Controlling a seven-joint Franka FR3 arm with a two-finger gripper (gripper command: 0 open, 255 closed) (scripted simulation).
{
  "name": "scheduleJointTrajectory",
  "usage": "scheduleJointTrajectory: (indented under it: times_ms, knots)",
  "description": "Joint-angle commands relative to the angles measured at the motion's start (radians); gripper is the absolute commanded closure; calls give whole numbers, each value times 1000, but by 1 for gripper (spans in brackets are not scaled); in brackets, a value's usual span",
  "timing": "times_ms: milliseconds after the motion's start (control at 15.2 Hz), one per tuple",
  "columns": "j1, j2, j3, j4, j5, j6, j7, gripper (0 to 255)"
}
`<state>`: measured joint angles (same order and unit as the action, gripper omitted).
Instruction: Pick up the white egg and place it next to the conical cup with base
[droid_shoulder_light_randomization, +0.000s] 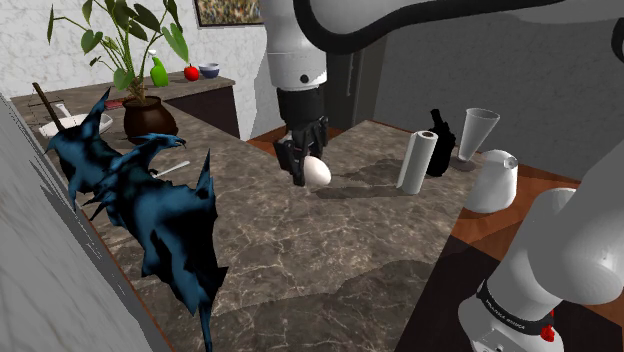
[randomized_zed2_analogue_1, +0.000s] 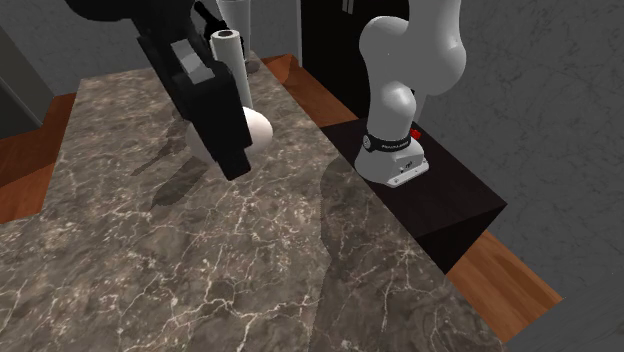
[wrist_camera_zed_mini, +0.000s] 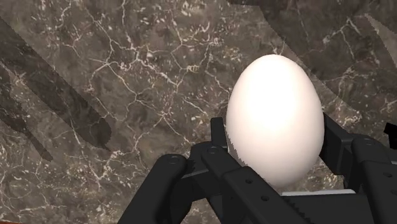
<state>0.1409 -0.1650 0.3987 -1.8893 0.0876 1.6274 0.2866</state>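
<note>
Item: white egg, clasped between the fingers of the claw, over mid-desk, well apart from the conical cup. Risks: the smooth, rounded shell could slip from the grip, and the paper roll, standing between egg and cup, could be knocked over.

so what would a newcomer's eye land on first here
The white egg, clasped in the black gripper at the middle of the dark marble counter. Next, the spiky blue dragon-like figure along the shoulder view's left edge, and the pale conical cup toward that view's right.
</note>
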Motion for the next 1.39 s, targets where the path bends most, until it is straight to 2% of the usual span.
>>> scheduleJointTrajectory:
  times_ms: [0, 528, 924, 1320]
  knots:
    - [-1, 0, -2, 26, -1, -26, 0, 255]
    - [-3, 15, -2, 140, -7, -126, 7, 255]
    - [-49, -144, -103, -20, 7, -126, -151, 255]
    - [-89, -264, -209, -136, -20, -136, -300, 255]
